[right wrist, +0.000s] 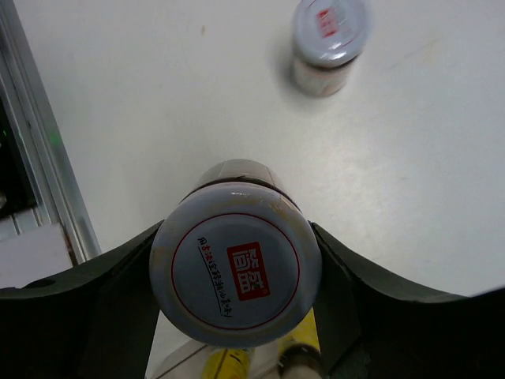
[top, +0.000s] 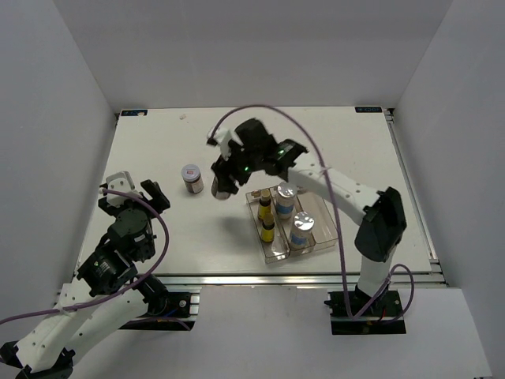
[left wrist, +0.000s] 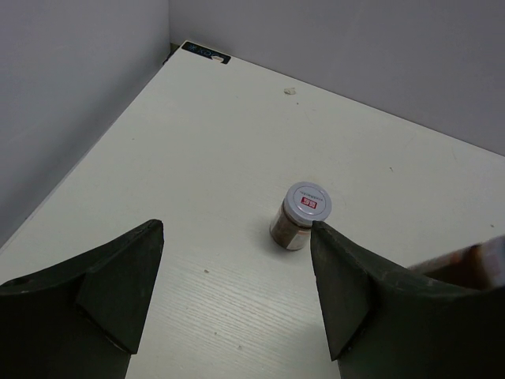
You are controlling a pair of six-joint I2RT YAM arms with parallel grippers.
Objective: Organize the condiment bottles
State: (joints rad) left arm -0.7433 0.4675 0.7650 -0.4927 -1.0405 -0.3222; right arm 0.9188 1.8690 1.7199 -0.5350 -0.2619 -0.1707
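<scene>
Tabletop (top: 158, 142): two jars (top: 192, 178), four bottles (top: 301, 227)

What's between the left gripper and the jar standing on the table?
Nothing: bare table from the left gripper to the jar, seen in the left wrist view.

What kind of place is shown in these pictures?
Probably a robot test bench in a laboratory: a white table closed in by plain walls, two robot arms bolted at its near edge, and a few small bottles as props.
</scene>
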